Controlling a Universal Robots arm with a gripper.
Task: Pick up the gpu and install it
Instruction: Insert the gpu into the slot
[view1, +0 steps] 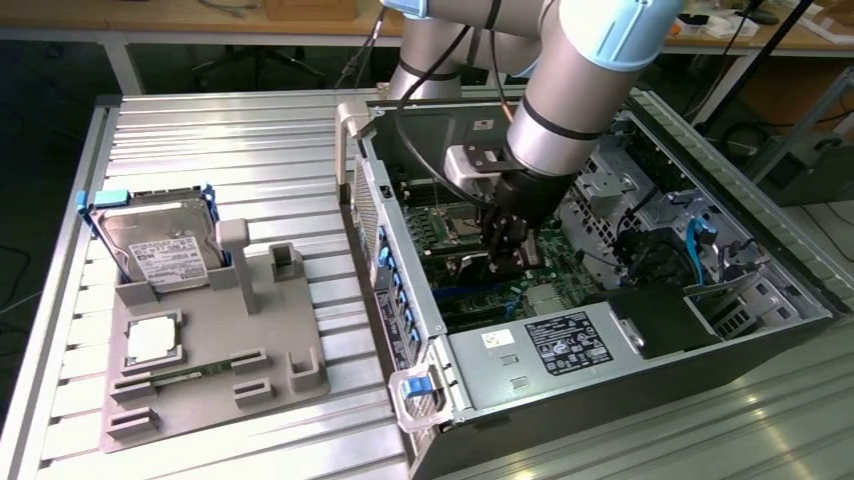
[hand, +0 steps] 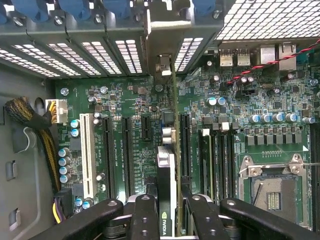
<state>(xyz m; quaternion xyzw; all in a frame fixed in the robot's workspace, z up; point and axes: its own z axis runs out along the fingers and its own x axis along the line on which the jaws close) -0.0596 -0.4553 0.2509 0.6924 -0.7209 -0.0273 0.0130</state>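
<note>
Black and edge-on, the gpu is standing upright over the green motherboard, its metal bracket reaching the case's rear slots. The gripper is clamping it from both sides inside the open computer case, which is lying on the worktop beside a grey parts holder.
</note>
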